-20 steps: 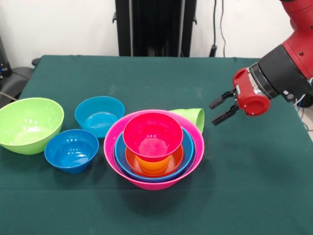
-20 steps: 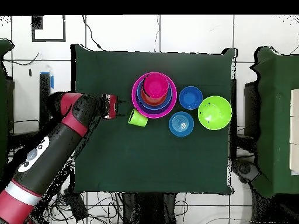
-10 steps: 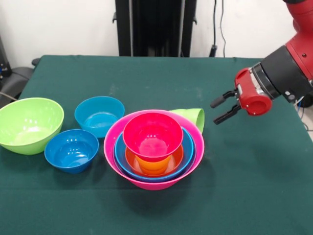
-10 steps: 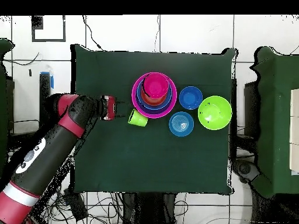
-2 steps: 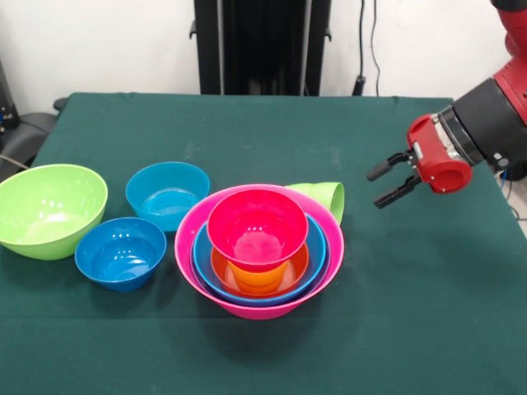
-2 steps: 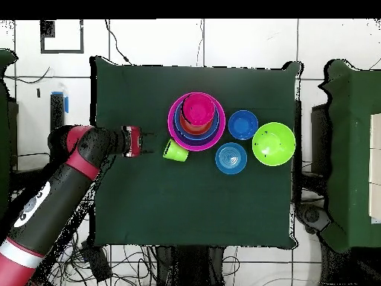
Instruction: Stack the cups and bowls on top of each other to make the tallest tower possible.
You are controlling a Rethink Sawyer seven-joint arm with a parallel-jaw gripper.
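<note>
Lime green cup (image 5: 323, 197) lies sideways behind tower (image 5: 259, 251); gripper (image 5: 394, 180) jaws wide, empty

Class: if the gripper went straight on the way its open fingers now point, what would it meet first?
Most likely the lime green cup lying on its side beside the big pink bowl; the gripper points at it, though height is unclear.

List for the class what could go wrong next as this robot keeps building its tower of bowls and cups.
1. The lime green plastic tumbler lies on its side against the big pink bowl; the open gripper, empty beside it, could roll it away.
2. The red-pink bowl sits high on the orange tumbler; a knock may tip it.
</note>
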